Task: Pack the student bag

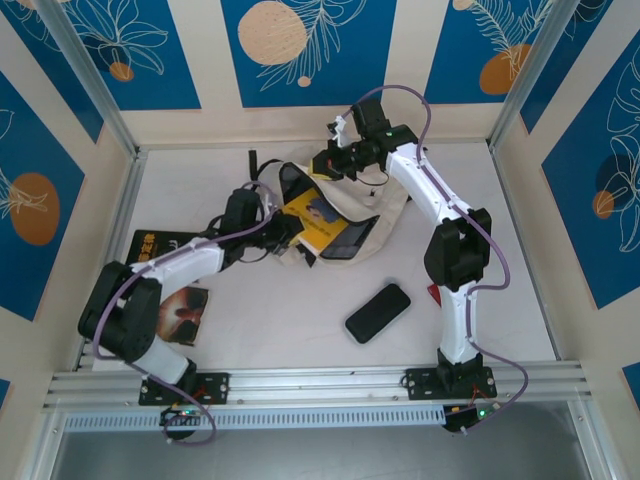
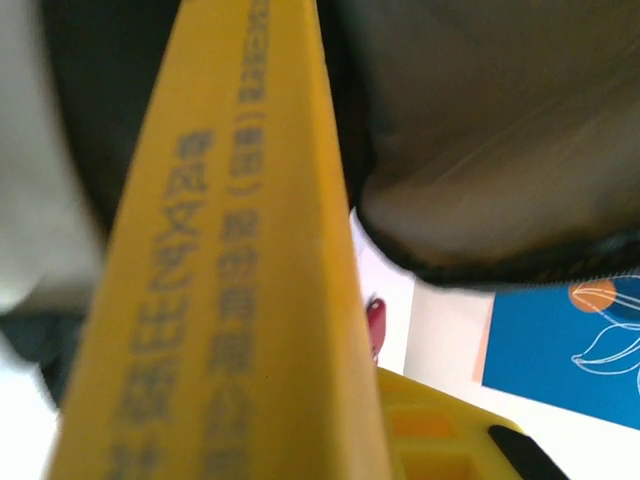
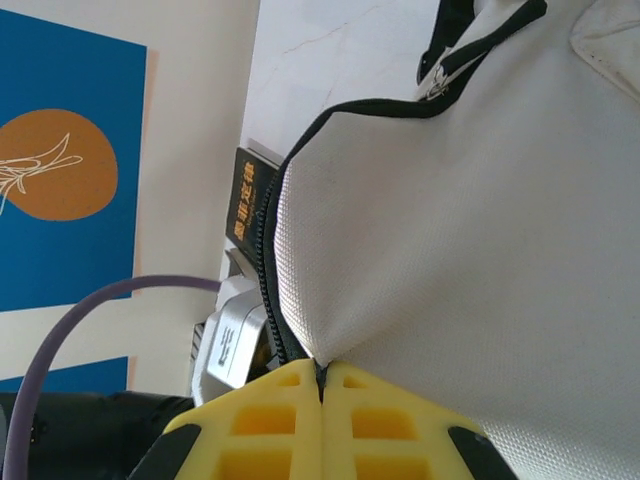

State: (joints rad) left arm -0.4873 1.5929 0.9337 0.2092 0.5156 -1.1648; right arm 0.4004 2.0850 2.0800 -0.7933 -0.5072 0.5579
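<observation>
Student bag [image 1: 372, 208]: lying open at upper centre of the counter [image 1: 300, 340]. Right claw [image 3: 322, 385]: pinching the bag's black-trimmed rim. Left claw [image 1: 275, 232]: gripping a yellow book [image 1: 315, 218] at the bag's mouth. Flat black case [image 1: 378, 312]: resting just below the bag.

Overhead looking down, wrists close on bag [image 3: 480, 250]
</observation>
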